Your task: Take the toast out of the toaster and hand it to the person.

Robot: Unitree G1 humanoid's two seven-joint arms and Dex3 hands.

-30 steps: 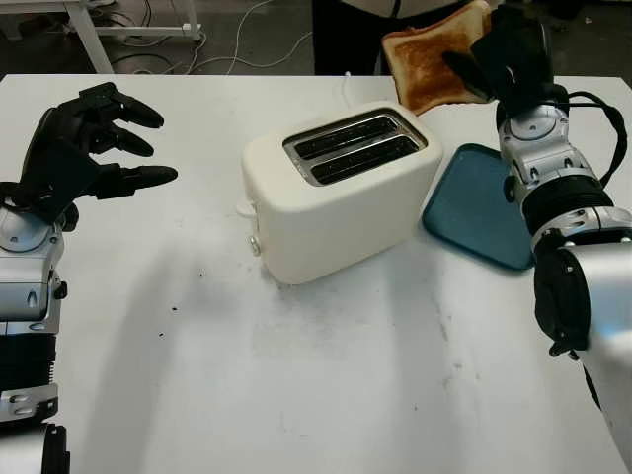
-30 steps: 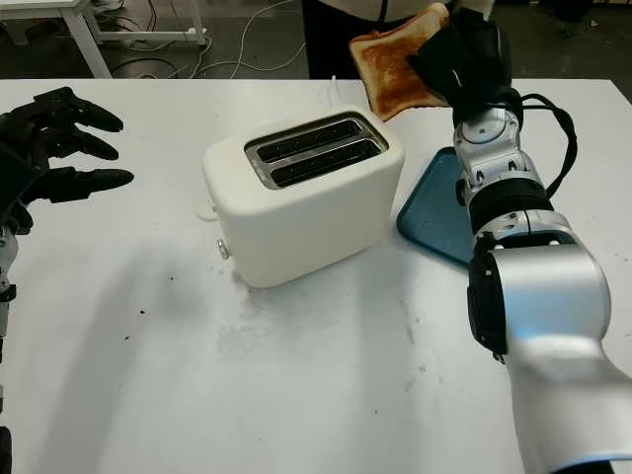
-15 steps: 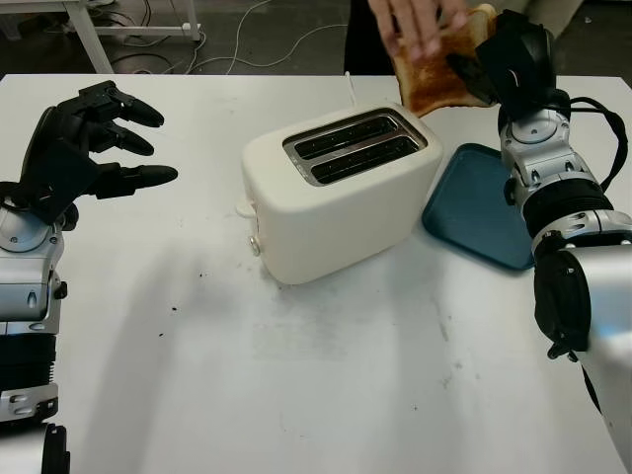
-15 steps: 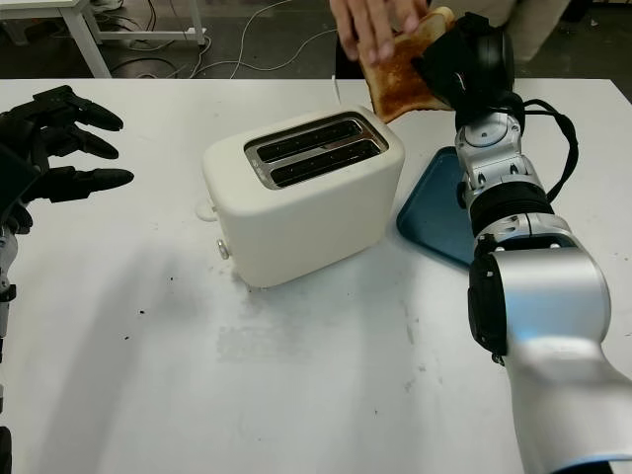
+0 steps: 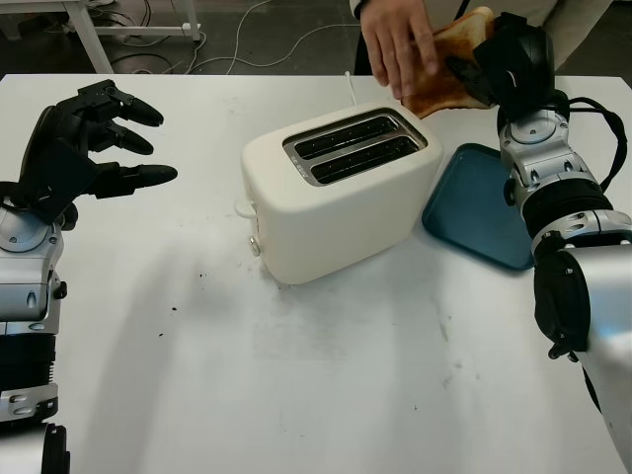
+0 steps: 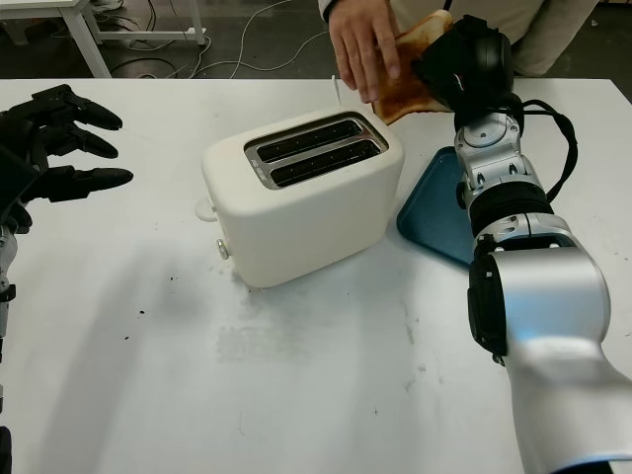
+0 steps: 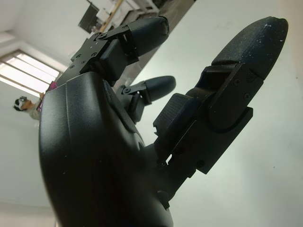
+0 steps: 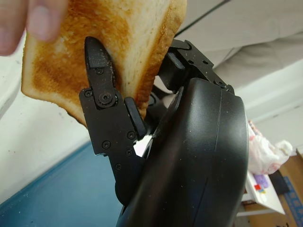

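The right hand (image 5: 509,64), at the upper right of the head view, is clamped on the slice of toast (image 5: 449,69) — one black finger (image 8: 102,78) presses across its browned face in the wrist view, the others behind it. It holds the slice high and tilted toward the far table edge, probably so the person can take it without reaching over the toaster. The person's hand (image 5: 395,44) already grips the slice's other side, so both have it at once; the handover looks nearly done, with only the letting-go left.

Below the toast sits the white toaster (image 5: 341,193), slots empty, mid-frame. A blue tray (image 5: 479,207) lies just beside it, under the right forearm. Nothing blocks the exchange. The left hand (image 5: 84,148) hangs open at the left edge, well apart, above the table (image 5: 326,375).
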